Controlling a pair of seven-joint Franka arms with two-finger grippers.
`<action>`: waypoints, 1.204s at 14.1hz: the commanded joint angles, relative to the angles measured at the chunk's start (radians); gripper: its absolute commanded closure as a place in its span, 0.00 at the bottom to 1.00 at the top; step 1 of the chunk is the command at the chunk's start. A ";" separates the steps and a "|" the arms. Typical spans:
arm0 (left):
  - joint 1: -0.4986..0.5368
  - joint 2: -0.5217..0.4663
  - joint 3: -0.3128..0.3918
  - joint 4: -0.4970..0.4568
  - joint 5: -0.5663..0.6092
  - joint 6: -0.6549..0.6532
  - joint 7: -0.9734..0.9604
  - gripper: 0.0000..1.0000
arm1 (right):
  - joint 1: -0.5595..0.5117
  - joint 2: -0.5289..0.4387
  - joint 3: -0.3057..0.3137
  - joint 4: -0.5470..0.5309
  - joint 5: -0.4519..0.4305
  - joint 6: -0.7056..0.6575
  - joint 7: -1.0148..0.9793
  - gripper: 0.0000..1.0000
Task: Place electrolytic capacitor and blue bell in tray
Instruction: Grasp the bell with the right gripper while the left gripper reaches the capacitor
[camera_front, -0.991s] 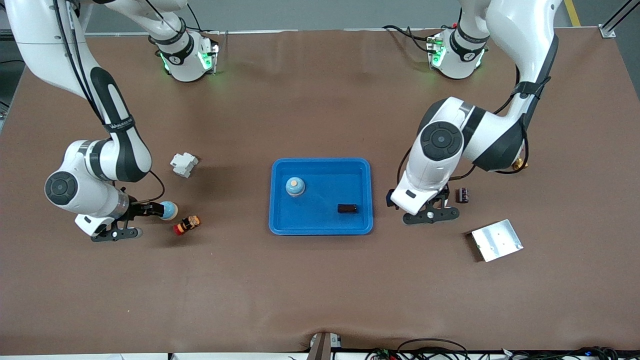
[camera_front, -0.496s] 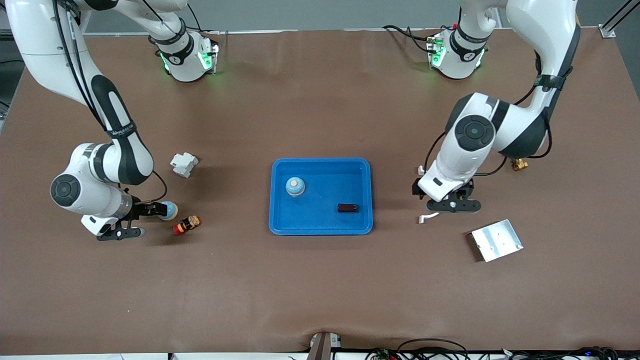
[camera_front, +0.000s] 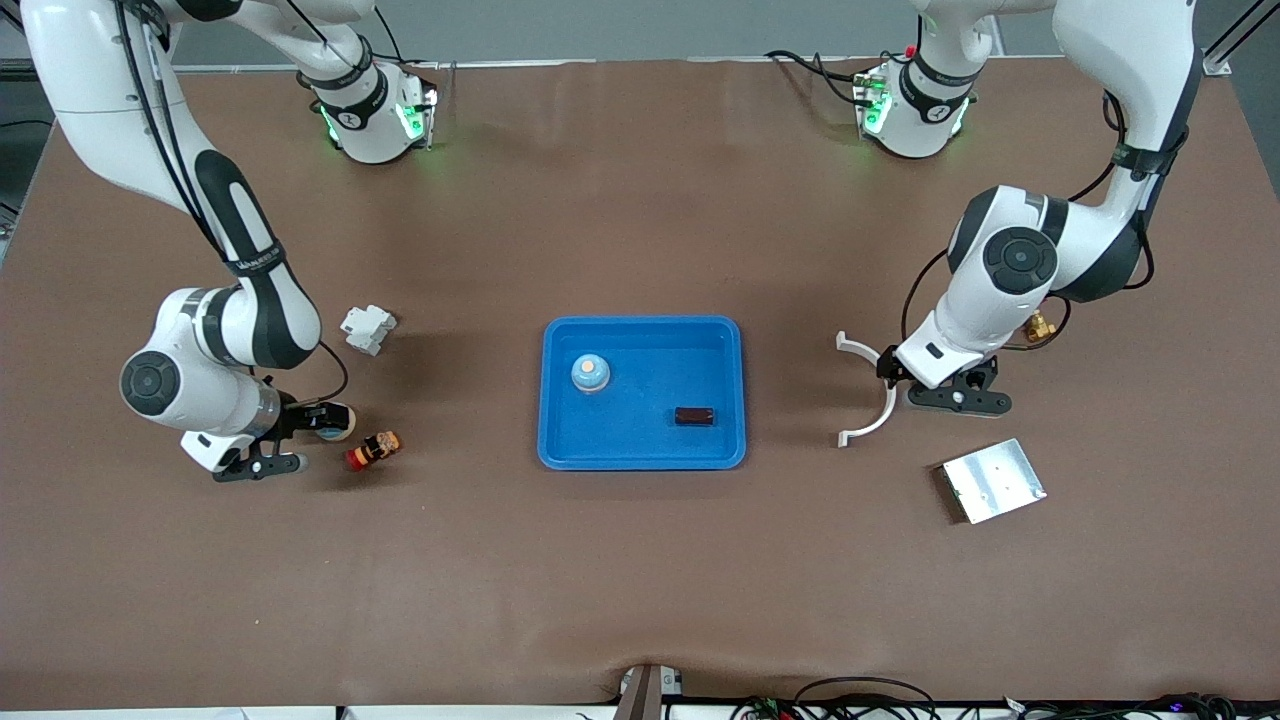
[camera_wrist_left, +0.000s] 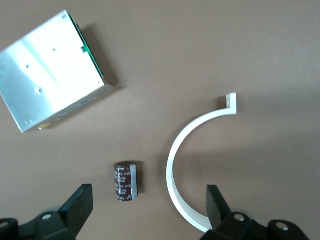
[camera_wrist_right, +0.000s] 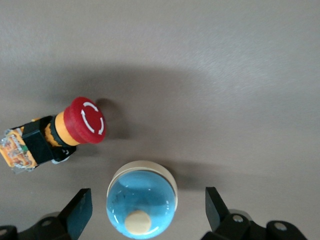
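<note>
I take the tabletop from the camera's edge inward. Nearest lies the silver metal plate (camera_front: 992, 480), toward the left arm's end. Next comes the blue tray (camera_front: 642, 455), mid-table, already holding a blue bell (camera_front: 590, 373) and a dark capacitor (camera_front: 694, 416); the capacitor lies on its side, its long axis along the tray's longer side.

Toward the right arm's end, the right gripper (camera_wrist_right: 145, 220) hangs low over a second blue bell (camera_wrist_right: 142, 204) with its fingers spread wide and nothing between them. The bell stands upright, button up, centred in the gap between the fingers, so I judge a straight descent would suit it. A red emergency-stop button (camera_front: 373, 449) lies on its side just beside that bell.

Toward the left arm's end, the left gripper (camera_wrist_left: 150, 212) also stands wide apart and empty. Its wrist view shows a second electrolytic capacitor (camera_wrist_left: 125, 181) lying on its side, inside the gap but closer to one finger. Its long axis seems to run across the line between the fingers, so closing should bear on its curved sides. A white curved clip (camera_front: 872, 386) lies just beside it, one end close to the other finger, and I would watch that on the descent.
</note>
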 joint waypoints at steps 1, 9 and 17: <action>0.052 -0.036 -0.017 -0.078 0.006 0.065 0.007 0.00 | 0.008 0.007 0.000 -0.003 0.022 0.000 -0.016 0.00; 0.121 0.031 -0.014 -0.147 0.012 0.248 0.022 0.00 | 0.007 0.021 0.000 0.000 0.022 0.004 -0.016 0.00; 0.183 0.128 -0.011 -0.150 0.104 0.345 0.027 0.00 | 0.011 0.021 0.000 0.001 0.022 -0.003 -0.010 0.69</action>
